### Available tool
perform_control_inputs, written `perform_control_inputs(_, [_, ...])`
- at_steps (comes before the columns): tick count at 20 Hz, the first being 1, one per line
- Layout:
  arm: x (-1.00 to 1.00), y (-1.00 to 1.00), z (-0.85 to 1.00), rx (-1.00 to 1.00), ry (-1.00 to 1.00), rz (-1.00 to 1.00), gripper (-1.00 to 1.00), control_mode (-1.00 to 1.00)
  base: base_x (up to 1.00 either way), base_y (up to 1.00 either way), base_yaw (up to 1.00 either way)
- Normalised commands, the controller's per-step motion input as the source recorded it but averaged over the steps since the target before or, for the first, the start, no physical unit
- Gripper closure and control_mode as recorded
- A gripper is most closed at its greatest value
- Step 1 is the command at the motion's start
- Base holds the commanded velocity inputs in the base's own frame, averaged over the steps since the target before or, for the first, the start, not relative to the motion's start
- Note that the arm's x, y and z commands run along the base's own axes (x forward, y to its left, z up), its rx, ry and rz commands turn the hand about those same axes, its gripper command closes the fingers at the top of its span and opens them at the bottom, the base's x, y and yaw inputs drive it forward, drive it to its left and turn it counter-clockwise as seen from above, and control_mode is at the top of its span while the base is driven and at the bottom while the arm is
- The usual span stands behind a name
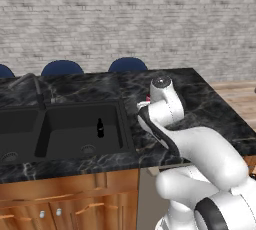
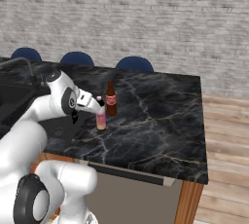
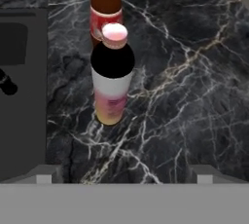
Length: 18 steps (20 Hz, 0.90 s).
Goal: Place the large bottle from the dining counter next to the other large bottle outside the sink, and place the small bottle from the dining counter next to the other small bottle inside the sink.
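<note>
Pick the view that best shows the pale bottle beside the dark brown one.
The hand view: the pale bottle stands whole, just before the dark brown bottle, beyond the open gripper fingers. The right base view shows it small; the left base view shows a sliver behind the arm.

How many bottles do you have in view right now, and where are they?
3. The large bottle stands on the counter beside the sink, the other large bottle just behind it, and the other small bottle stands in the right basin. More may be hidden by the arm.

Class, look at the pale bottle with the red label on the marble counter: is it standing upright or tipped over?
Upright. The large bottle stands on its base, cap up, beside the other large bottle.
</note>
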Motion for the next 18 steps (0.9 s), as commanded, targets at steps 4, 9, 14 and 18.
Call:
perform_control_inputs(4, [-0.46, 0.0, -0.07, -0.02, 0.0, 0.23, -1.0, -1.0, 0.0, 0.0, 0.0])
perform_control_inputs(9, [-0.18, 0.0, 0.0, -0.07, 0.0, 0.11, -1.0, -1.0, 0.0, 0.0, 0.0])
perform_control_inputs(14, [-0.07, 0.0, 0.07, -0.05, 0.0, 0.0, -1.0, -1.0, 0.0, 0.0, 0.0])
perform_control_inputs(18, [-0.02, 0.0, 0.03, 0.0, 0.0, 0.0, -1.0, -1.0, 0.0, 0.0, 0.0])
